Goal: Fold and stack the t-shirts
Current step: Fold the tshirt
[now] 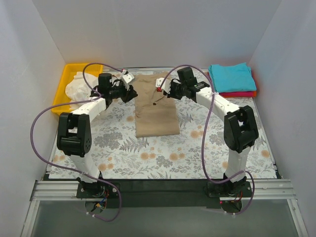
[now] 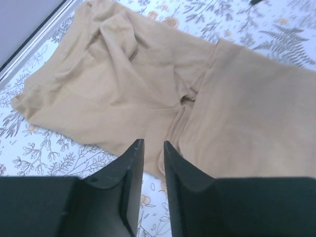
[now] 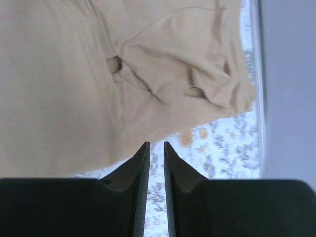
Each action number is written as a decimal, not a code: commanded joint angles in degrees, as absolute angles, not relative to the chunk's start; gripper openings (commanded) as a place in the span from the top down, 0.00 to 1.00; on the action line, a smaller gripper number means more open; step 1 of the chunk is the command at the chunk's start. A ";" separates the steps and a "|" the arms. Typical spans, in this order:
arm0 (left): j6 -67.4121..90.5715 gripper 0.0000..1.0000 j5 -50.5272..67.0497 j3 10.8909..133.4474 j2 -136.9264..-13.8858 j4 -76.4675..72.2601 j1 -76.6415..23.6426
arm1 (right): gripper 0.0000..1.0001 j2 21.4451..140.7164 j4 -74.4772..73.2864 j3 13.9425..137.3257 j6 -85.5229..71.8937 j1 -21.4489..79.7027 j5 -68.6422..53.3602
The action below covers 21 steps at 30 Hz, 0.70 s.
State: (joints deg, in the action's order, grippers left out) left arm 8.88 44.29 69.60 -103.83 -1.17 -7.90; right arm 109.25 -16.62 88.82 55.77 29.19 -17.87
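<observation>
Tan t-shirt [image 1: 157, 109]: partly folded lengthwise, mid-desk on fern-print cloth [image 1: 197, 148], far end rumpled. Left fingers [image 2: 153, 148]: narrow gap, nothing held, at shirt's left edge. Right fingers [image 3: 156, 148]: narrow gap, empty, at right edge. Teal t-shirt [image 1: 231, 77] stacked on red-pink t-shirt [image 1: 242, 94], far right. White t-shirt [image 1: 79, 86] in yellow bin [image 1: 66, 79], far left.

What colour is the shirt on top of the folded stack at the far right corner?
Teal t-shirt, resting on a red-pink one; clearest in the top external view.
</observation>
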 commanded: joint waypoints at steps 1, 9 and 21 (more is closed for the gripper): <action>16.60 0.81 47.02 68.73 -101.42 3.58 -8.17 | 0.81 111.18 -23.54 92.62 45.63 28.21 -22.05; 26.53 0.96 51.68 67.14 -106.60 4.92 -8.17 | 0.82 120.65 -30.50 99.14 34.37 25.85 -31.45; 28.91 0.97 42.45 74.26 -119.09 2.73 -6.68 | 0.84 131.74 -31.20 105.03 31.46 23.03 -32.00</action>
